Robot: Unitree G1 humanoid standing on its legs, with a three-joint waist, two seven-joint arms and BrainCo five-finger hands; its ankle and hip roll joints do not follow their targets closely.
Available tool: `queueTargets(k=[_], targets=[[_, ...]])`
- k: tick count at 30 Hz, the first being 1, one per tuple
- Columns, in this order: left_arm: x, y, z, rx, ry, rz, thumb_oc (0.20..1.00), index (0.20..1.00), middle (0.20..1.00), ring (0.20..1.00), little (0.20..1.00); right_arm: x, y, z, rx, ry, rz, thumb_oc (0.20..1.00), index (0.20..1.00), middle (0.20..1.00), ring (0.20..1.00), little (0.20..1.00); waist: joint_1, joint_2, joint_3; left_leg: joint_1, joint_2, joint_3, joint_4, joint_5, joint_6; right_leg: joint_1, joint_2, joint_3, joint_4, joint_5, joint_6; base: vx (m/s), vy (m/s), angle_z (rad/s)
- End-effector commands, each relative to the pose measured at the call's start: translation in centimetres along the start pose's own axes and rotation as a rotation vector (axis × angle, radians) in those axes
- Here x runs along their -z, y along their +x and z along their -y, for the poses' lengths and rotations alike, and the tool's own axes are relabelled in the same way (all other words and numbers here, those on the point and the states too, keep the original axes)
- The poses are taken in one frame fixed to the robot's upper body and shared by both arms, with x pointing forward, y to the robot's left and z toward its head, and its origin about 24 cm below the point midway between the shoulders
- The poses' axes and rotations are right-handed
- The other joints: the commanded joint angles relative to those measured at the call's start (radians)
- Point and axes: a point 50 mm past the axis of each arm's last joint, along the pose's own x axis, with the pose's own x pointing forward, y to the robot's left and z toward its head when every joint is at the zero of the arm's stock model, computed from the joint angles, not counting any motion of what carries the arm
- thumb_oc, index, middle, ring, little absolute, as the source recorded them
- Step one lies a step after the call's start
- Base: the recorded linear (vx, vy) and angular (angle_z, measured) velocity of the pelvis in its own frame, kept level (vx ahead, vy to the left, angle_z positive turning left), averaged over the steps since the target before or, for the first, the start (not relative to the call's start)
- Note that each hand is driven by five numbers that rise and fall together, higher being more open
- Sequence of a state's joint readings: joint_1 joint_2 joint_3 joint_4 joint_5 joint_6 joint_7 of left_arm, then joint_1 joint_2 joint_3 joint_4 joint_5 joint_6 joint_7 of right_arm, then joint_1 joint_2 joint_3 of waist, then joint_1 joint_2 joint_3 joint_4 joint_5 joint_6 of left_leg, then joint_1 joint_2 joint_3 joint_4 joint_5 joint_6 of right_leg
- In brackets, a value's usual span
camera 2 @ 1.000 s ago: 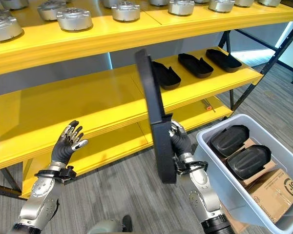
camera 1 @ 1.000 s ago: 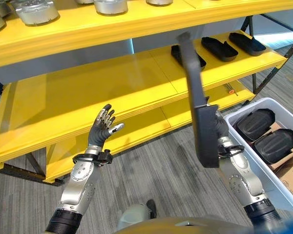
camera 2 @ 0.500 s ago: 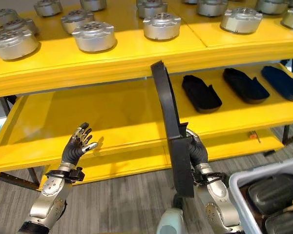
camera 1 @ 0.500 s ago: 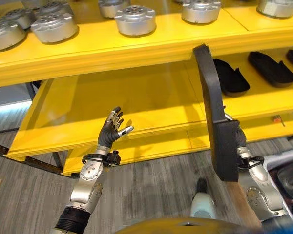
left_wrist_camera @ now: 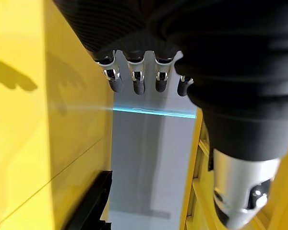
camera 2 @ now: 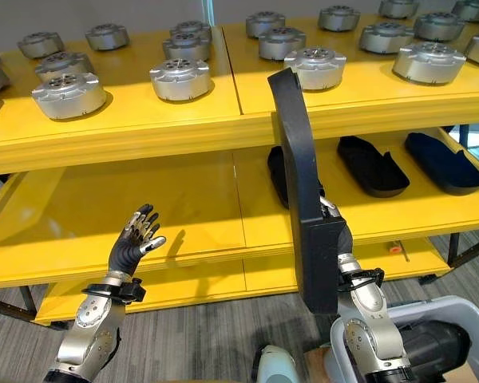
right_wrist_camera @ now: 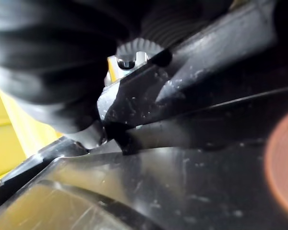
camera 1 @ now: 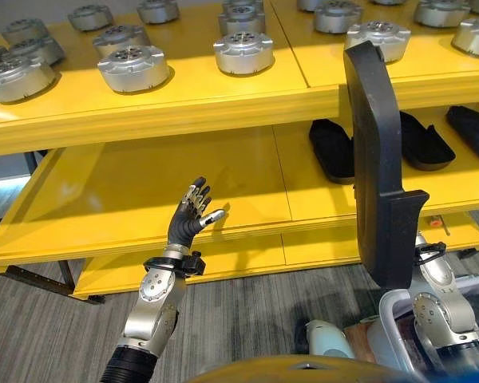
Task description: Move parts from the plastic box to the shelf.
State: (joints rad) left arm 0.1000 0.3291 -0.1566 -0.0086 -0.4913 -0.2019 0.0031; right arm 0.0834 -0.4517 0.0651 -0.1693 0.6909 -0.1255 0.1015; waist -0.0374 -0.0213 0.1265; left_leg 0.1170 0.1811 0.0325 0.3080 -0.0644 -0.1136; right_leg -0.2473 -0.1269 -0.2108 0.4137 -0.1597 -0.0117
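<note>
Off to the left, the left hand is raised with its fingers straight and spread, holding nothing, palm turned toward the middle shelf just beyond it. Compared with a second ago it keeps the same upright, empty pose; what has shifted is the whole view, which now takes in the top shelf and its rows of round metal parts above the hand, so the robot has turned from the box to face the rack squarely.

Further right, the long black part stands nearly upright, its wide lower end clasped by the right hand, whose fingers curl round the back of it. A second ago it stood upright to the left of the plastic box; now it rises in front of the shelves, its top crossing the upper shelf's edge. Behind and right of the hand lie other black parts on the middle shelf, and the box sits low beside the right wrist.

The carry looks mostly done; laying the part flat onto the middle shelf is probably what remains.
</note>
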Motion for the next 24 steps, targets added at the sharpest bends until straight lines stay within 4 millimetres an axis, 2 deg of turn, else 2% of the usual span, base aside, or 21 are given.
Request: queueTargets(k=[1, 2, 3, 4, 5, 7, 8, 9, 12, 15, 19, 24], targets=[[-3.3, -0.2, -0.9, 0.015, 0.036, 0.14, 1.0, 1.0, 1.0, 1.0, 1.0, -2.8, 0.5, -0.6, -0.028, 0.03, 0.156, 0.2, 0.2, 0.2, 0.2, 0.2, 0.025, -0.067, 0.029, -0.139, -0.051, -0.036, 0.177, 0.127, -0.056, 0.185, -0.093, 0.028, -0.234, 0.192, 0.097, -0.06, -0.127, 0.04], [-3.5, -0.1, -0.8, 0.019, 0.033, 0.146, 1.0, 1.0, 1.0, 1.0, 1.0, -2.9, 0.5, -0.5, -0.02, 0.034, 0.162, 0.2, 0.2, 0.2, 0.2, 0.2, 0.022, -0.08, 0.038, -0.174, -0.031, -0.016, 0.186, 0.128, -0.042, 0.19, -0.099, 0.013, -0.238, 0.19, 0.095, -0.02, -0.089, 0.09], [-3.7, 0.0, -0.9, 0.021, 0.03, 0.15, 1.0, 1.0, 1.0, 1.0, 1.0, -3.0, 0.4, -0.3, -0.007, 0.041, 0.166, 0.2, 0.2, 0.2, 0.2, 0.2, 0.016, -0.083, 0.035, -0.174, 0.043, 0.031, 0.112, 0.151, -0.03, 0.194, -0.103, -0.005, -0.237, 0.182, 0.1, 0.12, 0.094, 0.33], [-3.7, 0.0, -1.0, 0.018, 0.028, 0.149, 1.0, 1.0, 1.0, 1.0, 1.0, -2.7, 0.1, -0.2, 0.014, 0.048, 0.162, 0.2, 0.2, 0.2, 0.2, 0.2, 0.007, -0.073, 0.021, -0.136, 0.183, 0.097, -0.113, 0.193, -0.033, 0.202, -0.122, -0.019, -0.23, 0.16, 0.132, 0.14, 0.121, 0.76], [-3.7, -0.1, -1.0, 0.018, 0.027, 0.148, 1.0, 1.0, 1.0, 1.0, 1.0, -2.7, 0.1, -0.2, 0.014, 0.047, 0.161, 0.2, 0.2, 0.2, 0.2, 0.2, 0.012, -0.073, 0.023, -0.116, 0.184, 0.108, -0.136, 0.202, -0.035, 0.205, -0.12, -0.014, -0.228, 0.157, 0.131, 0.16, 0.231, 1.22], [-4.1, 0.3, -0.9, 0.02, 0.043, 0.165, 1.0, 1.0, 1.0, 1.0, 1.0, -2.6, -0.1, 0.2, 0.049, 0.055, 0.164, 0.2, 0.2, 0.2, 0.2, 0.2, 0.006, -0.048, 0.021, -0.145, 0.292, 0.166, -0.277, 0.319, -0.067, 0.201, -0.158, -0.022, -0.189, 0.134, 0.158, 0.12, 0.255, 0.9], [-4.0, 0.3, -1.0, 0.007, 0.04, 0.162, 1.0, 1.0, 1.0, 1.0, 1.0, -2.3, -0.3, 0.3, 0.061, 0.054, 0.15, 0.2, 0.2, 0.2, 0.2, 0.2, 0.002, -0.036, 0.015, -0.126, 0.308, 0.173, -0.291, 0.356, -0.086, 0.189, -0.166, -0.018, -0.172, 0.135, 0.164, 0.14, 0.254, 0.17], [-3.6, 0.1, -1.1, 0.004, 0.036, 0.146, 1.0, 1.0, 1.0, 1.0, 1.0, -1.8, -0.4, 0.3, 0.067, 0.058, 0.126, 0.2, 0.2, 0.2, 0.2, 0.2, 0.001, -0.025, 0.015, -0.118, 0.278, 0.161, -0.273, 0.28, -0.071, 0.191, -0.181, -0.011, -0.165, 0.131, 0.173, 0.14, 0.216, 0.18], [-3.6, 0.4, -0.9, 0.03, 0.025, 0.147, 1.0, 1.0, 1.0, 1.0, 1.0, -1.6, -0.6, -0.1, 0.049, 0.08, 0.127, 0.2, 0.2, 0.2, 0.2, 0.2, 0.008, -0.017, -0.008, -0.132, 0.225, 0.18, -0.245, 0.21, -0.075, 0.23, -0.231, -0.01, -0.196, 0.17, 0.198, 0.21, 0.233, -0.19], [-4.2, 1.0, -1.4, 0.03, 0.075, 0.158, 1.0, 1.0, 1.0, 1.0, 1.0, -2.1, 0.1, -0.9, 0.016, 0.063, 0.157, 0.2, 0.2, 0.2, 0.2, 0.2, 0.025, -0.044, -0.007, -0.136, 0.163, 0.208, -0.182, 0.145, -0.07, 0.274, -0.286, 0.004, -0.272, 0.248, 0.224, 0.17, 0.215, -0.03], [-4.7, 1.0, -2.0, -0.014, 0.085, 0.184, 1.0, 1.0, 1.0, 1.0, 1.0, -5.4, 0.9, -2.7, -0.104, -0.05, 0.284, 0.2, 0.2, 0.2, 0.2, 0.2, 0.042, -0.073, -0.019, -0.149, 0.136, 0.229, -0.132, 0.112, -0.063, 0.296, -0.316, -0.013, -0.308, 0.296, 0.248, 0.13, 0.122, -0.26], [-4.5, 0.7, -2.2, -0.026, 0.096, 0.175, 1.0, 1.0, 1.0, 1.0, 1.0, -6.4, 1.1, -4.0, -0.192, -0.101, 0.318, 0.2, 0.2, 0.2, 0.2, 0.2, 0.052, -0.078, -0.022, -0.15, 0.132, 0.222, -0.136, 0.121, -0.064, 0.304, -0.314, -0.025, -0.311, 0.302, 0.252, 0.05, 0.008, 0.02]])
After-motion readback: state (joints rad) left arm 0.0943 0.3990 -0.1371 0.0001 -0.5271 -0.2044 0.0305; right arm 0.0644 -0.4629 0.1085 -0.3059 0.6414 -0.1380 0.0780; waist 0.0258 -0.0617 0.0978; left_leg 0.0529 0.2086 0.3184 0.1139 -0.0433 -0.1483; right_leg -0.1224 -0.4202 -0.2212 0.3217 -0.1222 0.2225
